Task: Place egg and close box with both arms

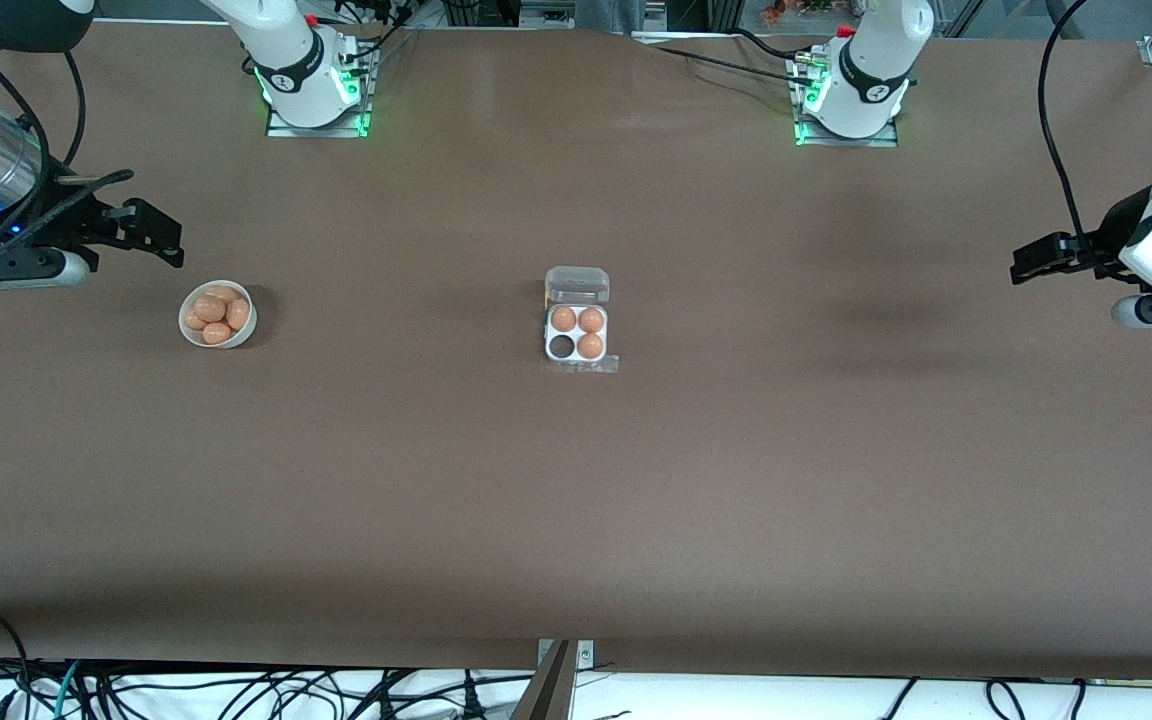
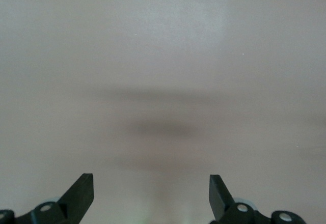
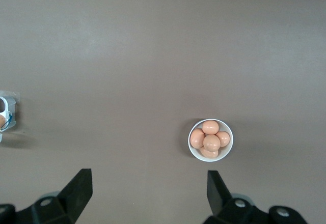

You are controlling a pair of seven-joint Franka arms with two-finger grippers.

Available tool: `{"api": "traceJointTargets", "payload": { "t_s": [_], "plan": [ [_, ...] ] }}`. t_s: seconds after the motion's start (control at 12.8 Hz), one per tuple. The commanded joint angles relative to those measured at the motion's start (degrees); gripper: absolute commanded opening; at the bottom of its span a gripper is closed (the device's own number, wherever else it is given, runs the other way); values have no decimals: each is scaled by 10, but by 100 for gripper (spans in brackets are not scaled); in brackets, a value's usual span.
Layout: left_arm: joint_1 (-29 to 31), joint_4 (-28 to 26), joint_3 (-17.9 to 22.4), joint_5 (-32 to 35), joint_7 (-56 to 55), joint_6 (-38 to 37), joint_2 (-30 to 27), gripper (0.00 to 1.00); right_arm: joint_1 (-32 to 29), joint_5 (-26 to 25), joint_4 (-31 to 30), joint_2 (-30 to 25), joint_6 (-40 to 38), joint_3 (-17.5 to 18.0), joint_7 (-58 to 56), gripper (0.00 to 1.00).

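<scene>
The box (image 1: 577, 334) sits mid-table with its clear lid (image 1: 577, 285) open. Its white tray holds three orange-brown eggs and one empty cell (image 1: 562, 347). A round white bowl (image 1: 186, 325) with several eggs (image 1: 217, 312) stands toward the right arm's end; it also shows in the right wrist view (image 3: 228, 145). My right gripper (image 1: 161, 240) is open and empty, up in the air above the table beside the bowl. My left gripper (image 1: 1024, 262) is open and empty, up over bare table at the left arm's end. The box's edge (image 3: 6, 113) shows in the right wrist view.
The brown table (image 1: 576, 500) spreads wide around the box. The two arm bases (image 1: 311, 85) (image 1: 851, 95) stand along the farthest edge. Cables (image 1: 236, 690) hang below the nearest edge.
</scene>
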Motion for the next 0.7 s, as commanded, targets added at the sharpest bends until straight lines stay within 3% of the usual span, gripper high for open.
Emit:
{"api": "traceJointTargets", "payload": {
  "t_s": [0.0, 0.62],
  "plan": [
    [0, 15, -1, 9, 11, -11, 8, 100, 0, -9, 3, -4, -10, 3, 0, 100],
    [0, 16, -1, 9, 11, -5, 8, 100, 0, -9, 3, -4, -10, 3, 2, 100]
  ]
}}
